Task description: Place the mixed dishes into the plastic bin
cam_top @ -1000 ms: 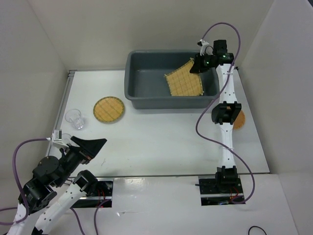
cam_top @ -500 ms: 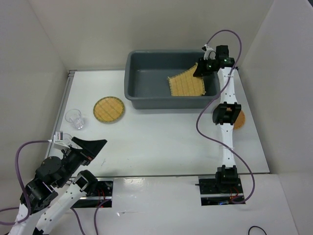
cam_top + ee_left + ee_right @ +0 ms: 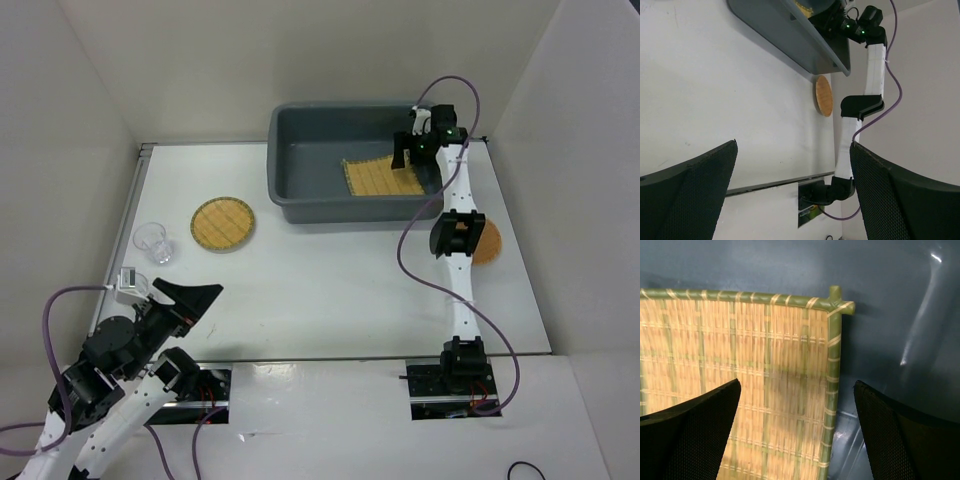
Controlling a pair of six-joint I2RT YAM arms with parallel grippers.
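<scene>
The square yellow woven mat (image 3: 380, 178) lies flat on the floor of the grey plastic bin (image 3: 305, 165), at its right end. My right gripper (image 3: 404, 150) hovers open just above the mat's far right corner. In the right wrist view the mat (image 3: 740, 365) lies loose below the spread jaws of the right gripper (image 3: 797, 405), and nothing sits between them. The green-rimmed woven disc (image 3: 222, 223) and the clear glass cup (image 3: 152, 241) rest on the table at the left. The orange-brown disc (image 3: 488, 242) lies right of the right arm. My left gripper (image 3: 195, 295) is open and empty near the front left.
White walls enclose the table on three sides. The bin (image 3: 790, 35) stands at the back centre-right. The right arm (image 3: 875, 55) reaches over the bin's right rim. The orange-brown disc (image 3: 823, 95) lies close to the right wall.
My right gripper has opened and let go of the mat, which dropped from a tilt to lie flat in the bin. The bin shifted slightly to the right.
</scene>
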